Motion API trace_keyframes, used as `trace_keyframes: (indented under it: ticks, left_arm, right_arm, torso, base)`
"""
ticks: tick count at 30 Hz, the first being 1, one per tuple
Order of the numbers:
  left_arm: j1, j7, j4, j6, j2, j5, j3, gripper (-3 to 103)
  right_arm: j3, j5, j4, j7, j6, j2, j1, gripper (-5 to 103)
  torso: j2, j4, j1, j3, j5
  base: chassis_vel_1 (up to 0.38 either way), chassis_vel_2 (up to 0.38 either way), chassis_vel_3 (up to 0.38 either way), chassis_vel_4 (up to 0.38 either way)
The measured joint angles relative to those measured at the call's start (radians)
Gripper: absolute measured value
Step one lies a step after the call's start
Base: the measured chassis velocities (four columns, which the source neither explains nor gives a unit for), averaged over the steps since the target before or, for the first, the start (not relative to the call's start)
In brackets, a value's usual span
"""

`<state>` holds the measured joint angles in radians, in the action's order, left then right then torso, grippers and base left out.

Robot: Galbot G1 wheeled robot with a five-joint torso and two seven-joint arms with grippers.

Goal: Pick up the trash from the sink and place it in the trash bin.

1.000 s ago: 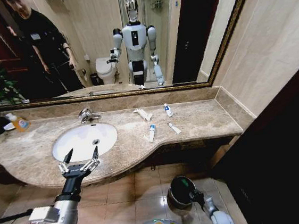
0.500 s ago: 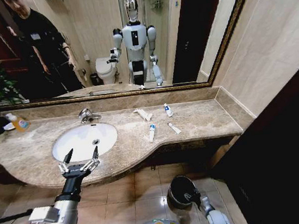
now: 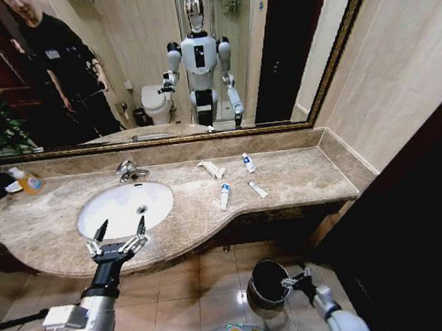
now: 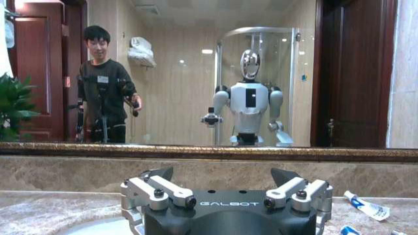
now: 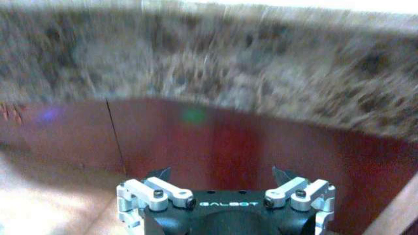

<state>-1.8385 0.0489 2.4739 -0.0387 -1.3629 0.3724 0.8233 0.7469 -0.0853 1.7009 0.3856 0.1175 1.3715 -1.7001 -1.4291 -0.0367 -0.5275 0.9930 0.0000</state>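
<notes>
**Small tubes wait on the bench, both pincers empty**

The trash lies on the marble bench [image 3: 301, 174] right of the sink [image 3: 123, 207]: one tube [image 3: 224, 196], another tube [image 3: 248, 163], a white packet [image 3: 213, 169]. They look light, smooth and a little slippery; taking each across its middle seems safest. The left pincer [image 3: 118, 236] hovers open at the basin's front edge. The right pincer [image 3: 299, 282] is open, low beside the trash bin [image 3: 266, 282] on the tiled floor.

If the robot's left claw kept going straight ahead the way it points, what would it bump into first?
Probably the mirror: the open left claw hovers at the sink's near rim, aimed across the basin above the tap. Height is hard to judge.
</notes>
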Motion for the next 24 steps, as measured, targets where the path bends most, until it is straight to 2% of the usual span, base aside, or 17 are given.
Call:
trace_keyframes:
  ticks: [2, 3, 4, 7, 13, 15, 16, 17, 19, 20, 22, 24]
  left_arm:
    - [0.000, 0.000, 0.000, 0.000, 0.000, 0.000, 0.000, 100]
    - [0.000, 0.000, 0.000, 0.000, 0.000, 0.000, 0.000, 100]
    - [0.000, 0.000, 0.000, 0.000, 0.000, 0.000, 0.000, 100]
    - [0.000, 0.000, 0.000, 0.000, 0.000, 0.000, 0.000, 100]
    - [0.000, 0.000, 0.000, 0.000, 0.000, 0.000, 0.000, 100]
    - [0.000, 0.000, 0.000, 0.000, 0.000, 0.000, 0.000, 100]
    - [0.000, 0.000, 0.000, 0.000, 0.000, 0.000, 0.000, 100]
    - [0.000, 0.000, 0.000, 0.000, 0.000, 0.000, 0.000, 100]
    - [0.000, 0.000, 0.000, 0.000, 0.000, 0.000, 0.000, 100]
    - [0.000, 0.000, 0.000, 0.000, 0.000, 0.000, 0.000, 100]
    - [0.000, 0.000, 0.000, 0.000, 0.000, 0.000, 0.000, 100]
    - [0.000, 0.000, 0.000, 0.000, 0.000, 0.000, 0.000, 100]
  right_arm:
    - [0.007, -0.021, 0.038, -0.002, -0.003, -0.007, -0.026, 100]
    - [0.024, -0.070, 0.141, -0.012, -0.007, -0.024, -0.086, 100]
    - [0.024, -0.070, 0.141, -0.012, -0.007, -0.024, -0.086, 100]
    - [0.048, -0.141, 0.315, -0.048, -0.008, -0.042, -0.172, 100]
    - [0.051, -0.188, 0.464, -0.102, -0.052, -0.050, -0.190, 100]
    - [0.036, -0.214, 0.535, -0.142, -0.143, -0.071, -0.148, 100]
    - [0.036, -0.214, 0.535, -0.142, -0.143, -0.071, -0.148, 100]
    - [0.011, -0.237, 0.572, -0.190, -0.229, -0.100, -0.089, 100]
    - [-0.020, -0.276, 0.585, -0.240, -0.308, -0.144, -0.002, 100]
    - [-0.020, -0.276, 0.585, -0.240, -0.308, -0.144, -0.002, 100]
    - [-0.042, -0.320, 0.574, -0.256, -0.371, -0.196, 0.090, 100]
    - [-0.049, -0.338, 0.558, -0.256, -0.389, -0.218, 0.128, 100]
  torso:
    - [0.000, 0.0001, 0.000, 0.000, -0.0001]
    - [0.000, 0.0001, 0.000, 0.000, 0.0001]
    - [0.000, 0.0001, 0.000, 0.000, 0.0001]
    - [0.000, 0.0000, 0.000, 0.000, 0.0000]
    - [0.000, 0.0000, 0.000, 0.000, 0.0000]
    - [0.000, 0.0001, 0.000, 0.000, 0.0001]
    - [0.000, 0.0001, 0.000, 0.000, 0.0001]
    - [0.000, 0.0000, 0.000, 0.000, 0.0001]
    - [0.000, -0.0003, 0.000, 0.000, 0.0001]
    - [0.000, -0.0003, 0.000, 0.000, 0.0001]
    - [0.000, -0.0003, 0.000, 0.000, 0.0000]
    - [0.000, -0.0003, 0.000, 0.000, 0.0001]
  base:
    - [0.000, 0.000, 0.000, 0.000]
    - [0.000, 0.000, 0.000, 0.000]
    - [0.000, 0.000, 0.000, 0.000]
    - [0.000, 0.000, 0.000, 0.000]
    - [0.000, 0.000, 0.000, 0.000]
    - [0.000, 0.000, 0.000, 0.000]
    - [0.000, 0.000, 0.000, 0.000]
    - [0.000, 0.000, 0.000, 0.000]
    - [0.000, 0.000, 0.000, 0.000]
    - [0.000, 0.000, 0.000, 0.000]
    - [0.000, 0.000, 0.000, 0.000]
    - [0.000, 0.000, 0.000, 0.000]
